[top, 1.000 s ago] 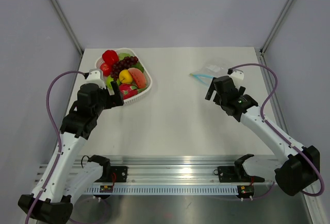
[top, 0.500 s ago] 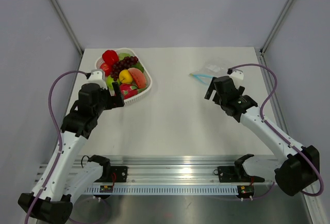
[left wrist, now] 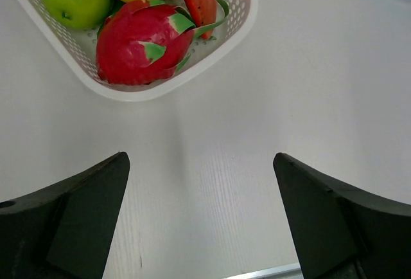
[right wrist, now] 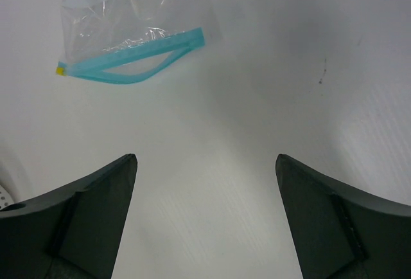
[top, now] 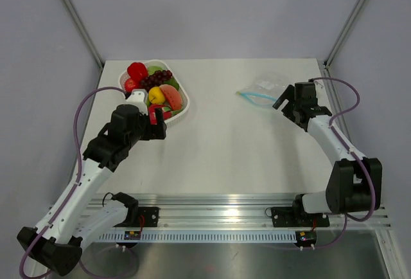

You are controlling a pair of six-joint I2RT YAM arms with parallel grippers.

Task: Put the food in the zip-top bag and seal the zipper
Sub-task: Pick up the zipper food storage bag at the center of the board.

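right gripper (right wrist: pixel 205 163), released and empty, sat nearer: small clear crinkly zip-top bag (right wrist: pixel 122 15) lay at its 11 o'clock, teal zipper strip (right wrist: pixel 138 55) running roughly 9-to-3; left gripper (left wrist: pixel 199 160), also released, faced glossy toy food (left wrist: pixel 138 44) at 11.

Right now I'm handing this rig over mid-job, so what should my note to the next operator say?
Left gripper: open, empty, just short of the white basket.
Right gripper: open, empty, short of the zip-top bag.
Toy food: all in the basket. Bag lies flat, its zipper parted.
Done: nothing. Left: bag the food, seal the zipper.
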